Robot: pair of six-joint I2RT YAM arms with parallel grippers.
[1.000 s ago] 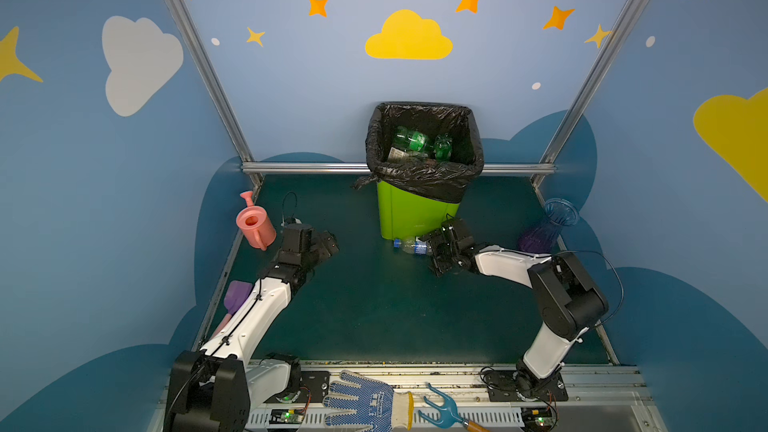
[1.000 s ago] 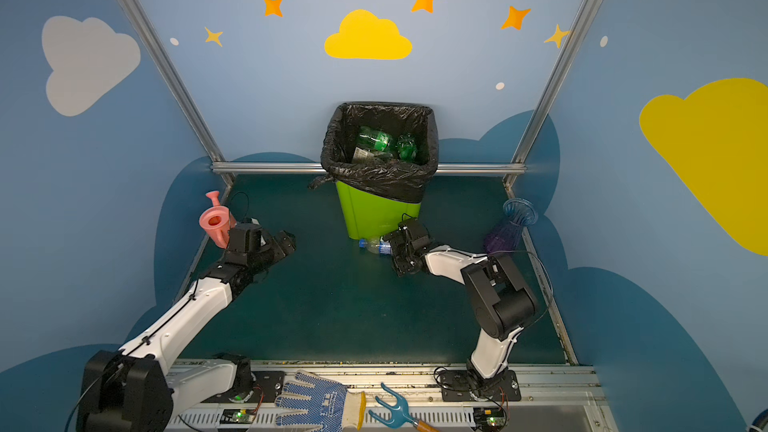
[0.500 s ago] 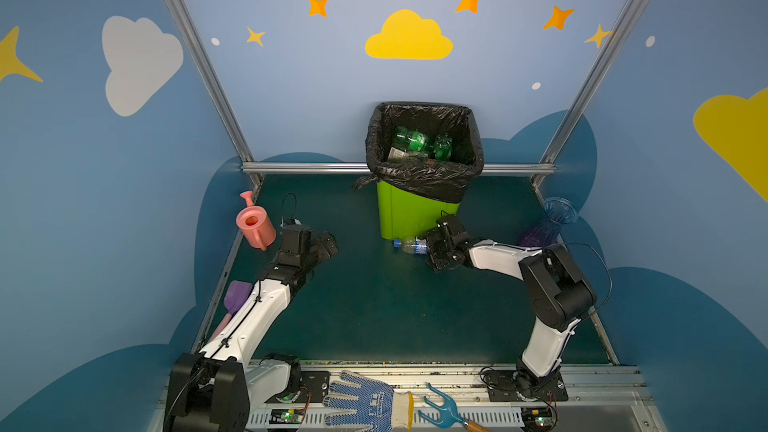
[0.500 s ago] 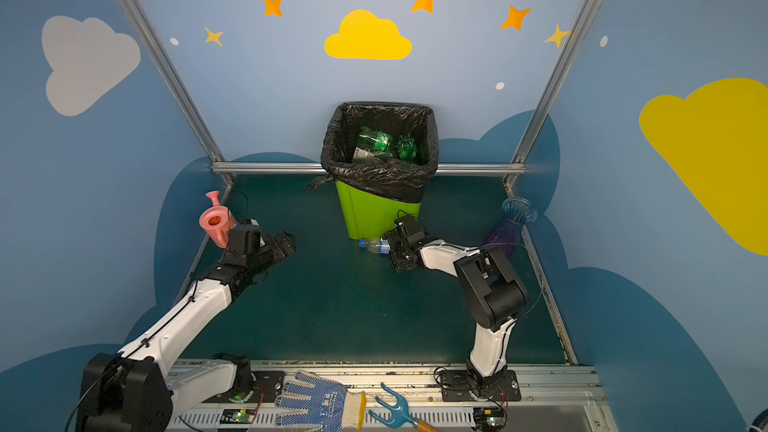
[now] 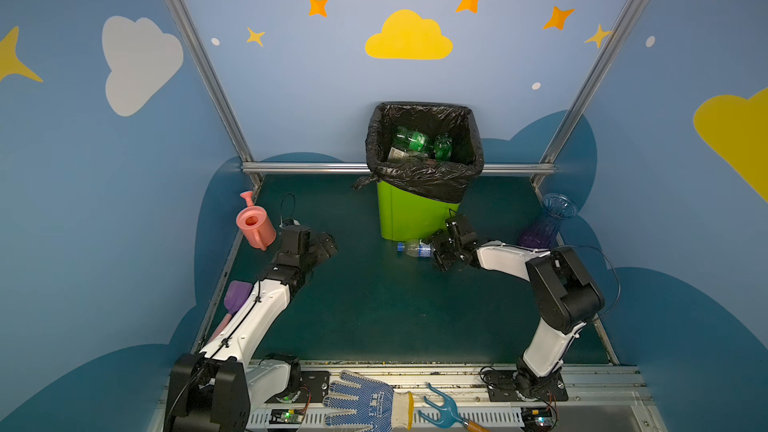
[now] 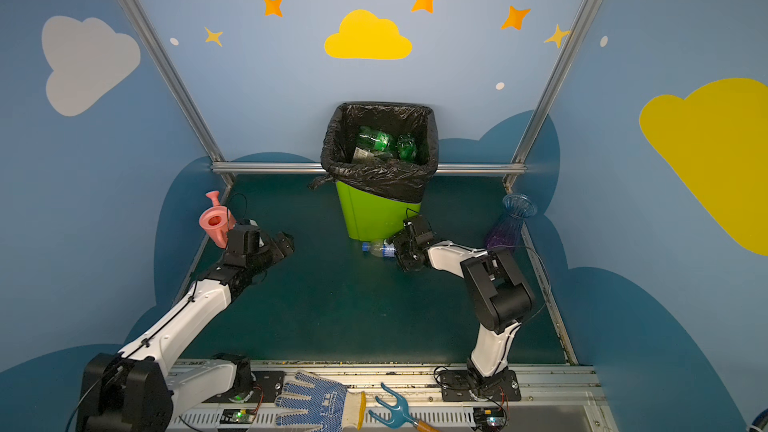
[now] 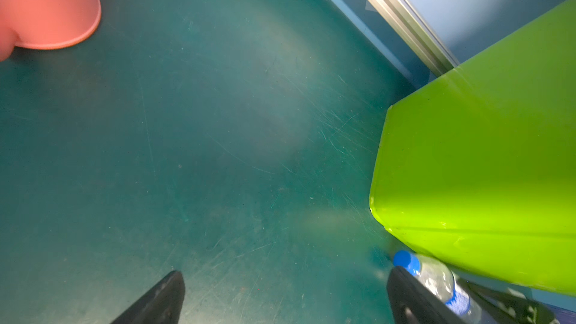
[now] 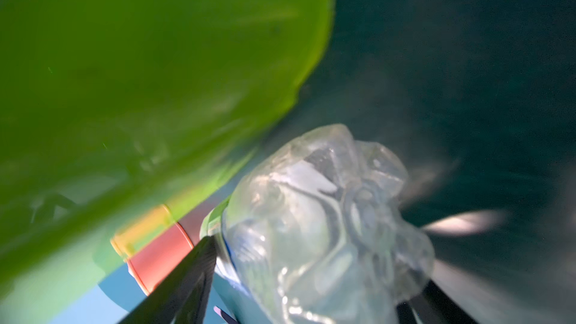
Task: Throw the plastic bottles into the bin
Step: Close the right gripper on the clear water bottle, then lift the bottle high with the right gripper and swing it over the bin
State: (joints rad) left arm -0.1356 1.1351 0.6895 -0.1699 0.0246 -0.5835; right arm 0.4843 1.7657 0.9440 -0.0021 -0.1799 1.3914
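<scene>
Bin: lime-green and black-bagged, it stands at the back of the mat. Green bottles lie inside.
Bottle: clear and crushed, with a blue cap and label. It lies on its side on the mat at the bin's front foot, cap pointing away from the right arm.
Right gripper: low over the mat, jaws either side of the bottle's base end. One finger touches it in the blurred wrist view, but whether the grip has clamped cannot be told.
Left gripper: hovers over the mat near the can, jaws spread wide with nothing between them.
Edges: the pink can sits at the left wall and the vase at the right — both well apart from the bottle.
</scene>
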